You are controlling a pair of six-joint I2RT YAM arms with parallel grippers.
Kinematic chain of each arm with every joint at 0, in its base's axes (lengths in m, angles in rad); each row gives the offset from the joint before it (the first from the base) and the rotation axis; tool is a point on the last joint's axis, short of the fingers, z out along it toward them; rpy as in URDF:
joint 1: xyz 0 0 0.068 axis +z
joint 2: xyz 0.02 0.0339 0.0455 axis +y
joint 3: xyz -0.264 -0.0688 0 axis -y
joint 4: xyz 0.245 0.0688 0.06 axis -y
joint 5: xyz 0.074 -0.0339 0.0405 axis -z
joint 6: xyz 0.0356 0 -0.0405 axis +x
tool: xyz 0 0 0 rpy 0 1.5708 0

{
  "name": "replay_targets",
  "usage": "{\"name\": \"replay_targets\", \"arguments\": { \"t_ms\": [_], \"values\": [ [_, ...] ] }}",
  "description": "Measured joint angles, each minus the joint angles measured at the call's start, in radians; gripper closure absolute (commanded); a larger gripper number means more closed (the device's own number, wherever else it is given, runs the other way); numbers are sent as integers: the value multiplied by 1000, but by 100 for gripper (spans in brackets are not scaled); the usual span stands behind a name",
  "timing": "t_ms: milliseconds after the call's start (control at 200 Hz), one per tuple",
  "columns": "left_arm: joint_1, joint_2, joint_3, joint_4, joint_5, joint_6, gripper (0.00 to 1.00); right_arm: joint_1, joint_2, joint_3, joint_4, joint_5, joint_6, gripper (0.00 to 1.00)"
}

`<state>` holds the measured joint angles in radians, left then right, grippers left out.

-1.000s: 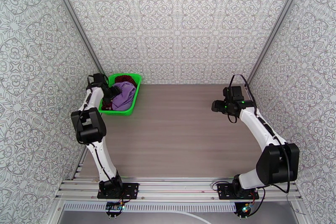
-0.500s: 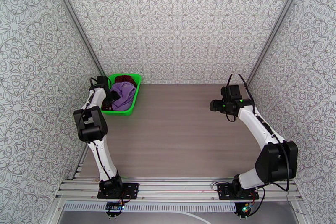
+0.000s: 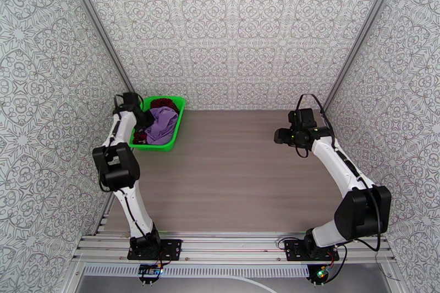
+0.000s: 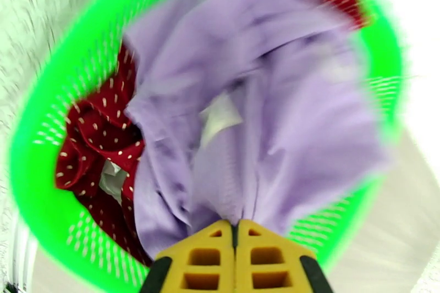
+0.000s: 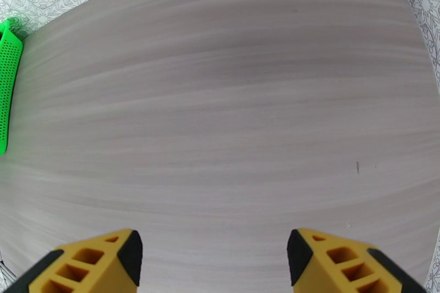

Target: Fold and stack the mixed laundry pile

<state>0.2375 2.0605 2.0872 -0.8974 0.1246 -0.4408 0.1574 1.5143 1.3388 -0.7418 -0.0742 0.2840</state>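
T-shirt (image 4: 258, 101): lavender, bunched up in the basket (image 4: 49, 96) and heaped over most of it; one edge gathers to a point in the left fingers (image 4: 223, 244).
red garment (image 4: 96, 129): dark red with pale dots and a patch of white lining; lies under and beside the T-shirt, peeking out at two ends of the basket.
basket: bright green mesh; sits at the far left corner of the desk (image 3: 236, 178), close to the left wall.
left fingers: pressed together, clamped on a fold of the T-shirt, over the basket's left side.
right fingers (image 5: 93, 264): spread wide apart, gripping nothing; hover over bare desk on the right, well apart from the basket.
desk: grey wood grain.
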Motion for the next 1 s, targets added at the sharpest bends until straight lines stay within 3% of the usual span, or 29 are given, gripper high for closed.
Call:
{"name": "replay_targets", "arguments": {
  "t_ms": [115, 315, 425, 615, 860, 1000],
  "values": [
    [-44, -64, 232, -73, 29, 20, 100, 49, -25, 0, 11, -36, -30, 22],
    [-160, -169, 520, -195, 74, 42, 100, 251, -112, 0, 140, -109, -109, 17],
    [-180, -208, 554, -218, 106, 39, 100, 340, -130, 0, 235, -153, -125, 17],
    [-207, -238, 555, -216, 172, 2, 100, 408, -130, 0, 346, -181, -123, 17],
    [-328, -337, 555, -132, 225, -45, 100, 488, -130, 3, 449, -233, -99, 19],
    [-385, -391, 554, -89, 232, -54, 100, 574, -44, 130, 480, -254, -95, 22]
  ]
}}
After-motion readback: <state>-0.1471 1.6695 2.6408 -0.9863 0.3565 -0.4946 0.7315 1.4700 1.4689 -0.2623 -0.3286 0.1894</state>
